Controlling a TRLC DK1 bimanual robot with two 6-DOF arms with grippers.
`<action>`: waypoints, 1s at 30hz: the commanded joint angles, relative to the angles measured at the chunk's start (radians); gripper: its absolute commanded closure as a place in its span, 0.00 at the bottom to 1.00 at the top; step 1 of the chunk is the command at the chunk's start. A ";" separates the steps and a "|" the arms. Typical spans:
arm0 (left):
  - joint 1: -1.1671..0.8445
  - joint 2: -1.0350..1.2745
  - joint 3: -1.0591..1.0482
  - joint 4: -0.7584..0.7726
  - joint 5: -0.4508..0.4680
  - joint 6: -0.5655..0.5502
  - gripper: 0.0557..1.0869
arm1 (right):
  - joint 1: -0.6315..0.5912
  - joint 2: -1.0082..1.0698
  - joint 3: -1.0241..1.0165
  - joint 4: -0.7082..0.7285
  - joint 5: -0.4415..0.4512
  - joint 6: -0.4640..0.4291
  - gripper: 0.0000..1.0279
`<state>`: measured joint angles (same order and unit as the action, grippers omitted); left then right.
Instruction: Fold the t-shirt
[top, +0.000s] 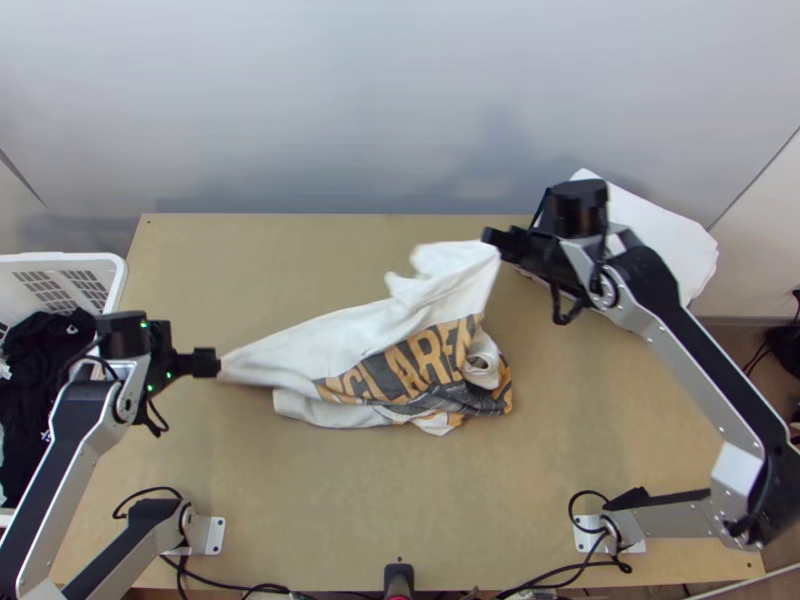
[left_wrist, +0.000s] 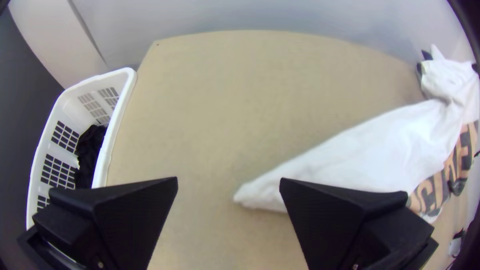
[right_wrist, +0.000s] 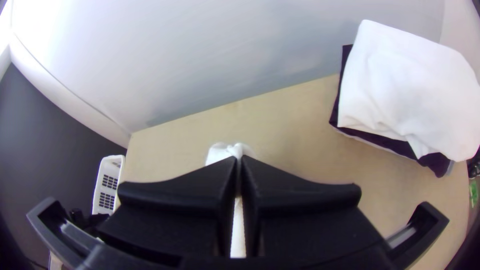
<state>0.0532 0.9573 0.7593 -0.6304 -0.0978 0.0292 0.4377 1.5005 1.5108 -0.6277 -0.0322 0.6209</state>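
Observation:
The white t-shirt (top: 330, 345) with dark and orange print lies bunched and stretched across the table's middle. My right gripper (top: 492, 238) is shut on its upper right part, which is lifted; in the right wrist view, white cloth (right_wrist: 225, 151) shows at the closed fingertips of the gripper (right_wrist: 238, 160). My left gripper (top: 210, 363) is at the shirt's pointed left end. The left wrist view has this gripper (left_wrist: 229, 182) open, fingers wide apart, with the tip of the shirt (left_wrist: 252, 194) between them, partly behind one finger.
A white basket (top: 118, 275) with dark clothes (top: 45, 370) stands at the left edge. At the back right lies a stack of folded cloth (right_wrist: 405, 90), white over dark, close by the right arm. Cables (top: 240, 582) run along the table's near edge.

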 joint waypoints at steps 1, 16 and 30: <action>0.004 -0.023 -0.120 0.032 -0.005 0.169 0.04 | -0.077 -0.097 -0.110 0.037 0.002 0.013 0.97; 0.131 0.307 0.040 0.038 0.555 -0.204 0.04 | -0.059 -0.132 -0.181 0.086 0.000 0.046 0.97; 0.286 0.485 0.066 0.330 0.647 -0.759 0.04 | -0.051 -0.109 -0.198 0.155 0.000 0.053 0.97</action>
<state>0.2573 1.3521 0.8158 -0.4065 0.5152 -0.5003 0.3794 1.3781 1.3174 -0.5011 -0.0326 0.6693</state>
